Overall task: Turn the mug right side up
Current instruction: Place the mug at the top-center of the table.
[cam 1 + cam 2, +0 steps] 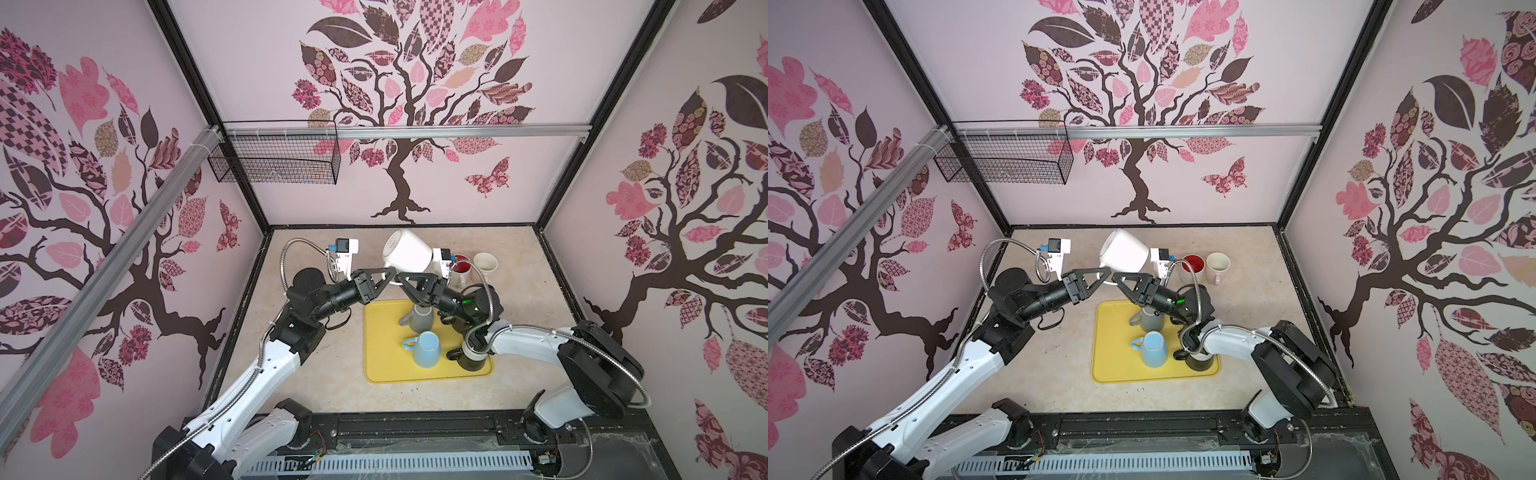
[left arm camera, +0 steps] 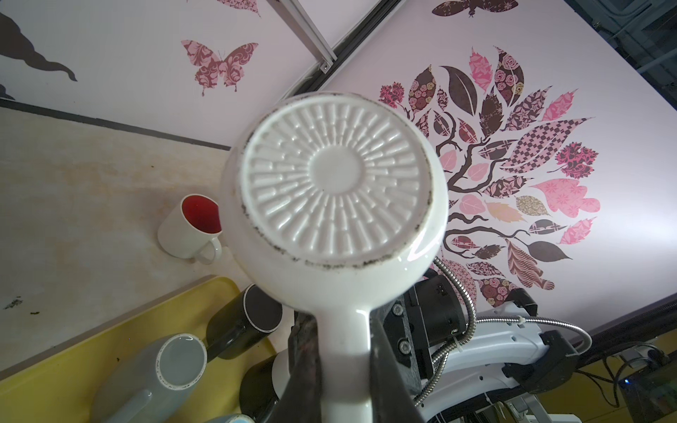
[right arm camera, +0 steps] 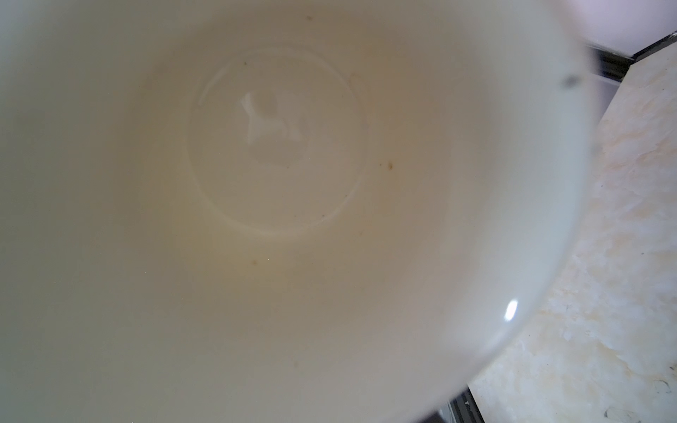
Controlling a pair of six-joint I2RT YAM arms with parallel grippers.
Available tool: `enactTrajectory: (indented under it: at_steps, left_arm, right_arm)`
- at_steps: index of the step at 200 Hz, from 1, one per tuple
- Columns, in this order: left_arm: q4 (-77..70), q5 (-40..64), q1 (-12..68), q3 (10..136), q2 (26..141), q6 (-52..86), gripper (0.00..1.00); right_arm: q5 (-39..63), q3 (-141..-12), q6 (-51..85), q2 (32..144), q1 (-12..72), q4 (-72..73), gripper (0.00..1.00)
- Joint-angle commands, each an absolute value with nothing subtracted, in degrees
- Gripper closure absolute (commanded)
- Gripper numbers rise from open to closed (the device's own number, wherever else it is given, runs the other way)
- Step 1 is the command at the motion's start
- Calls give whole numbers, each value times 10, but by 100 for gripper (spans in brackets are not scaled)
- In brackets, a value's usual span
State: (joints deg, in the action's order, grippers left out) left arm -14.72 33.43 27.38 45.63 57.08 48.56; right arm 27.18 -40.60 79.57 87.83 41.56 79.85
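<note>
My left end effector [image 1: 390, 277] pinches the handle of the white mug [image 1: 409, 249], which hangs in the air above the table [image 1: 332, 386], behind the yellow tray [image 1: 382, 357]. The mug tilts, with its ribbed, dark-scuffed base up and to the left and its cream mouth facing my right end effector [image 1: 404, 279]. I cannot tell whether that one grips.

Beige marbled tabletop [image 1: 307, 374] is lying open left of the yellow plastic tray [image 1: 380, 361]. A grey ceramic mug [image 1: 420, 319], pale-blue mug [image 1: 427, 350] and black mug [image 1: 473, 360] are crowding it. A white ceramic mug [image 1: 406, 249] is hanging aloft behind, and a red-lined mug [image 1: 462, 266] and cream mug [image 1: 485, 262] are blocking far right.
</note>
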Motion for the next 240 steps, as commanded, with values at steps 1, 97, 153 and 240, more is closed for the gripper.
enactTrajectory:
  at_steps: [1,97,153,240]
  left_arm:
    - [-203,345,282,436,552,486,100]
    - [-166,310,283,392,515,452,98]
    - [41,196,280,431,476,378,3]
    - [103,434,148,453,516,372,3]
  right_arm:
    - [250,-445,805,887,414,843,63]
    - [255,-442,790,877,388,810,100]
    - [279,-449,714,830,354,632,100]
    - [199,-599,404,767,330,114,100]
